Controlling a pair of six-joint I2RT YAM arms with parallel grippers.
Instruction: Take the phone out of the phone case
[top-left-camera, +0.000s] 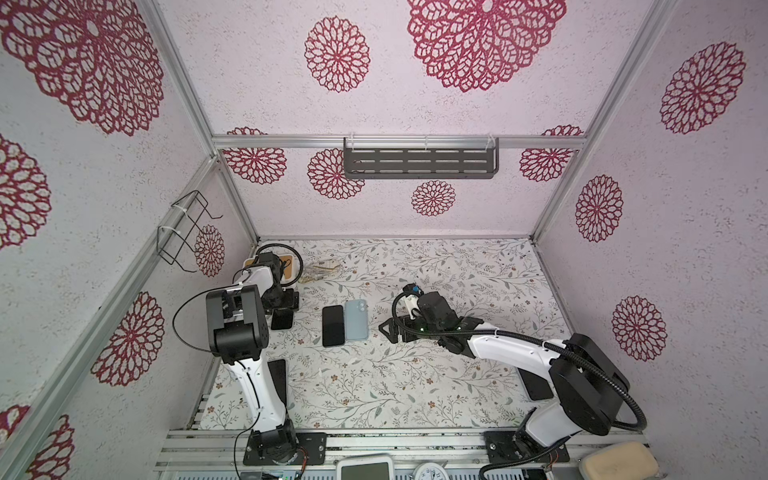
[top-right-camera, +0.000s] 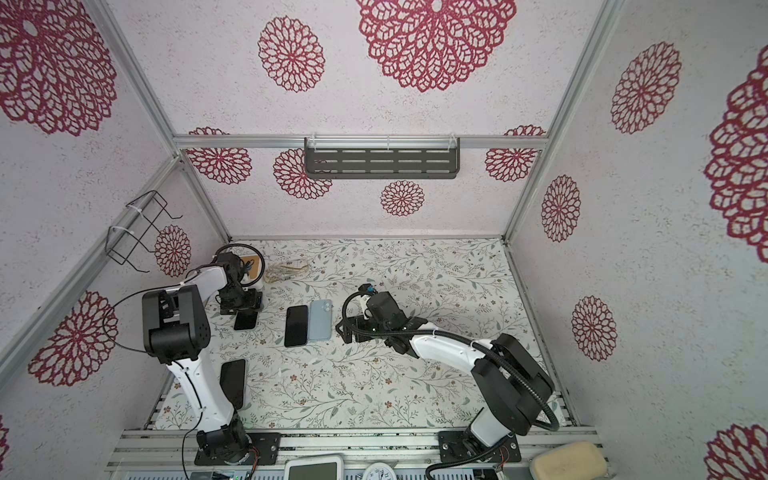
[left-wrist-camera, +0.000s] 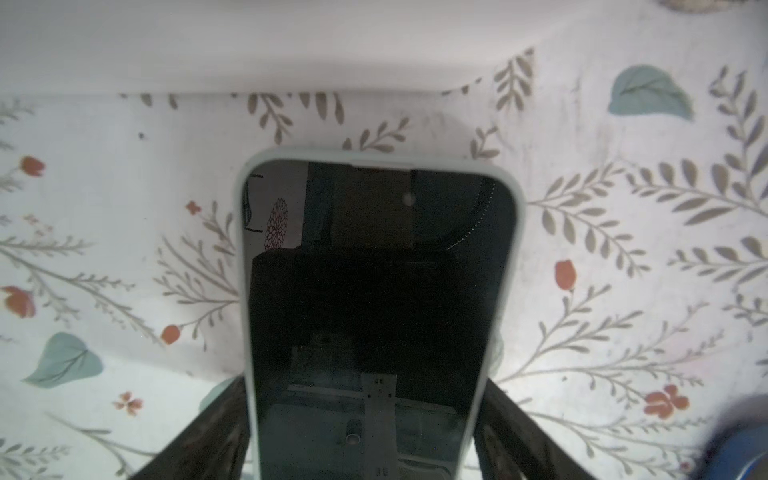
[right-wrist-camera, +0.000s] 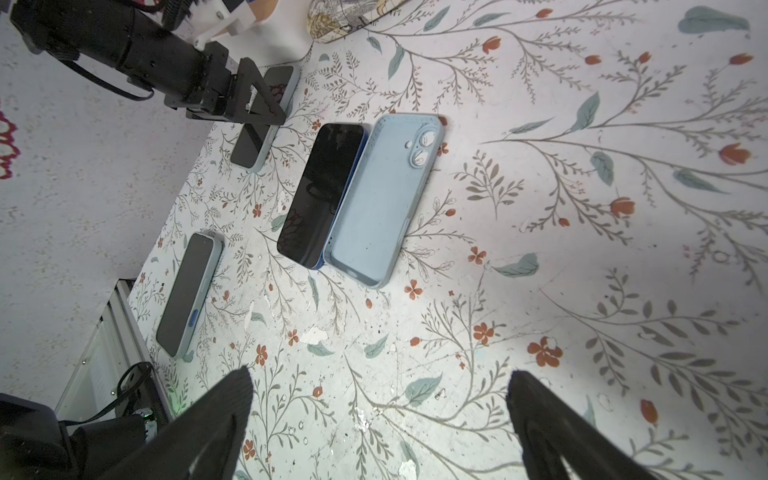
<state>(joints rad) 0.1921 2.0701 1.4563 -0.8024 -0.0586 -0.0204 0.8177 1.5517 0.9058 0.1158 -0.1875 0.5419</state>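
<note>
A phone in a pale phone case (left-wrist-camera: 374, 291) lies screen up on the floral table, at the left in both top views (top-left-camera: 281, 321) (top-right-camera: 246, 321). My left gripper (left-wrist-camera: 363, 378) straddles its near end with one finger against each long side of the case, shut on it; seen from above, the left gripper (top-left-camera: 282, 305) stands over the phone's far end. My right gripper (right-wrist-camera: 380, 372) hovers open and empty over bare table, right of centre (top-left-camera: 388, 328). Between the two grippers lie a bare dark phone (top-left-camera: 333, 326) and an empty light blue case (top-left-camera: 356, 320), side by side.
Another cased phone (right-wrist-camera: 187, 295) lies near the table's front left, partly under the left arm (top-left-camera: 277, 376). A dark phone (top-left-camera: 536, 388) sits under the right arm. A white box (top-left-camera: 291, 266) and a patterned pouch (top-left-camera: 320, 272) sit at the back left.
</note>
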